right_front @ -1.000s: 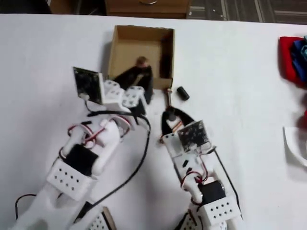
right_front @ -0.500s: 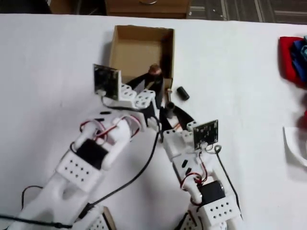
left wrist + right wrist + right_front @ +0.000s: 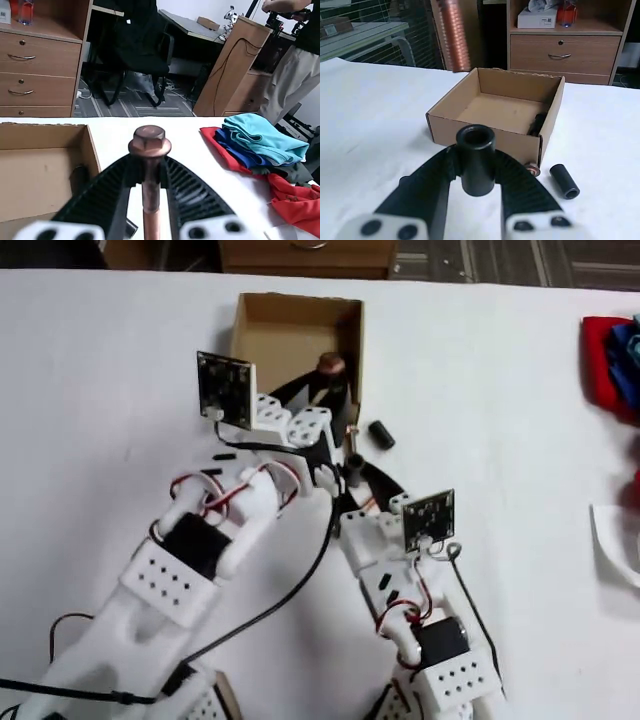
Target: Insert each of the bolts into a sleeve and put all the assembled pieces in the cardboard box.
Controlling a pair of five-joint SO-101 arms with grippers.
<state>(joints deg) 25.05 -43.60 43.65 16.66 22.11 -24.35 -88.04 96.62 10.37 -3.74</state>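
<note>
Jaws clamp tight: left on bolt (image 3: 149,146), right on sleeve (image 3: 476,161).

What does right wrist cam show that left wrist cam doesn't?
Right wrist: right gripper shut on an upright black sleeve, a loose sleeve lying on the table beside the cardboard box, and a second bolt at its front wall.
Left wrist: left gripper shut on the copper bolt below its hex head, and a pile of cloths.
Both: the box, the white table, and the held bolt, seen as a threaded shank from the right wrist.
</note>
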